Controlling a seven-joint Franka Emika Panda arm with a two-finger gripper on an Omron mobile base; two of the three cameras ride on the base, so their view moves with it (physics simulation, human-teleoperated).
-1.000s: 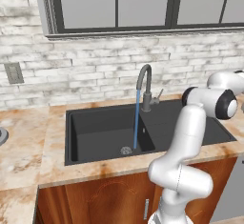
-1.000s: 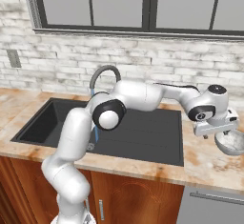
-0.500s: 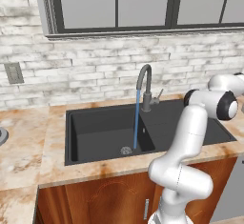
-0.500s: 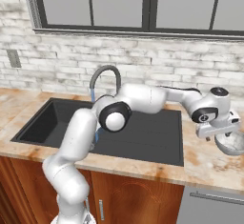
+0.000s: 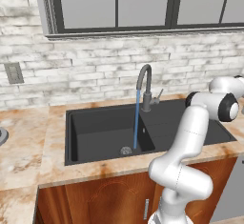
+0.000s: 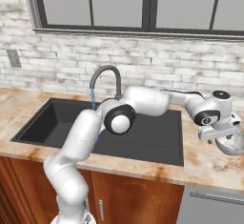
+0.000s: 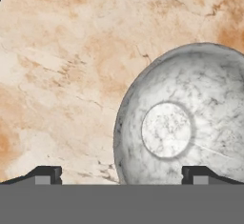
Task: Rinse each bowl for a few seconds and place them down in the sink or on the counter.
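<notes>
A pale bowl (image 7: pixel 186 123) with a mottled grey inside sits upright on the marbled beige-orange counter (image 7: pixel 62 75), right of the black sink (image 6: pixel 143 139). My gripper (image 7: pixel 122 175) hangs open just above it, one fingertip (image 7: pixel 47 174) over bare counter and the other fingertip (image 7: pixel 198 174) over the bowl's inside, so the near-left rim lies between them. From the right base view the gripper (image 6: pixel 223 136) hovers at the bowl (image 6: pixel 234 145). A grey rim of a second bowl (image 5: pixel 2 135) peeks in at the far left counter edge.
The grey gooseneck tap (image 5: pixel 144 82) runs a thin blue stream of water (image 5: pixel 137 120) into the deep basin near the drain (image 5: pixel 126 150). A brick wall and window stand behind the counter. Brown cabinets (image 6: pixel 138 194) are below.
The gripper has moved a little down and right, closer over the bowl on the right counter. The bowl and the running water are unchanged.
</notes>
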